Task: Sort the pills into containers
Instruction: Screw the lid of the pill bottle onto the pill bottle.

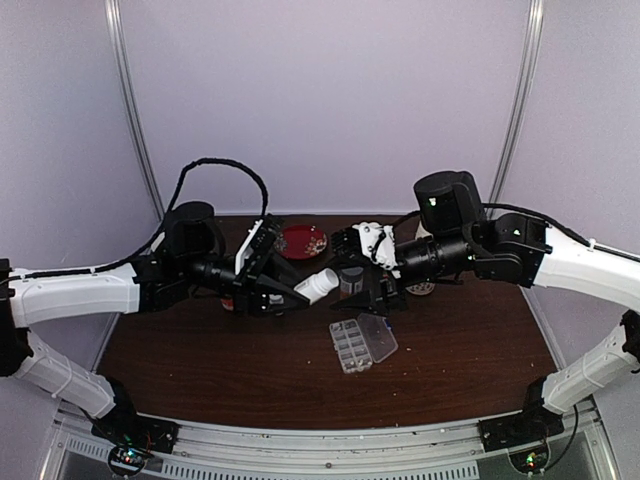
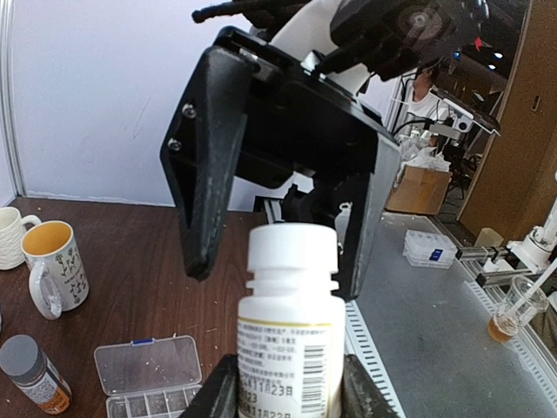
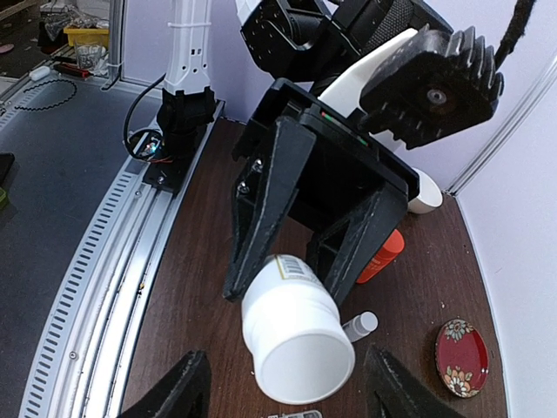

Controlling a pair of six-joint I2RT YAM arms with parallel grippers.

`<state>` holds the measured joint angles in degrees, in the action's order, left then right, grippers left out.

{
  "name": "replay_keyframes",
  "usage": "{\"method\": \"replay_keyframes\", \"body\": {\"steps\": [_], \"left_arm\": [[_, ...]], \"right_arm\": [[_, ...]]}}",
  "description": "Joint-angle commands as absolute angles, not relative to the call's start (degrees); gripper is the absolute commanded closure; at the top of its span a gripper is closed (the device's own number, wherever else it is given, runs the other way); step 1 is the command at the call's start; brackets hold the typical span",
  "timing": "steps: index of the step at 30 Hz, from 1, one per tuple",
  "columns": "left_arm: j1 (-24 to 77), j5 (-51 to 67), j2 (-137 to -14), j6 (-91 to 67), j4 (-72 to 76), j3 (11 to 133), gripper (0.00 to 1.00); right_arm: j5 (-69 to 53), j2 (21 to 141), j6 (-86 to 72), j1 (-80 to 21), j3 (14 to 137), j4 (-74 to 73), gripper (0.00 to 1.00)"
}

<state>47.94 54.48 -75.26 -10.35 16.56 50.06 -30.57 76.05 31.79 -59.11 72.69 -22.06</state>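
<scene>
1. L gripper [image 3: 287, 287]: clamped on the body of a white plastic bottle [image 2: 287, 348] w/ white cap, held above the dark brown wooden table [image 1: 200, 370]. The cap faces the R gripper.
2. R gripper [image 3: 283, 387]: fingers spread wide, gripping nothing. I see the cap just ahead of them, apart.
3. Clear flat rectangular plastic organizer box [image 2: 144, 366]: lies mid-table, nearer the arm bases than both grippers. Its hinged lid is open flat alongside, w/ rows of small square compartments [image 1: 350, 350] exposed.
4. Pills: too small for me to resolve in any view; I can't tell which compartments hold any.
</scene>
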Motion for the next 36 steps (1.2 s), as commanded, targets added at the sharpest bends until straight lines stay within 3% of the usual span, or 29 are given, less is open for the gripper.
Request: {"method": "replay_keyframes", "body": {"steps": [1, 13, 22, 36], "left_arm": [[47.81, 56.25, -76.18, -10.36, 18.71, 51.35, 1.00], [47.81, 56.50, -76.58, -9.95, 18.37, 51.06, 1.00], [47.81, 56.82, -77.04, -9.63, 17.77, 51.22, 1.00], [47.81, 56.71, -77.27, -8.76, 16.61, 51.16, 1.00]], "right_arm": [[-30.78, 74.08, 32.18, -58.80, 72.39, -21.17, 0.37], [-32.36, 74.37, 33.31, -58.38, 73.67, -23.08, 0.46], [-32.64, 74.36, 33.13, -58.32, 73.53, -21.75, 0.43], [-34.03, 75.71, 33.33, -58.23, 74.75, -22.93, 0.56]]}}
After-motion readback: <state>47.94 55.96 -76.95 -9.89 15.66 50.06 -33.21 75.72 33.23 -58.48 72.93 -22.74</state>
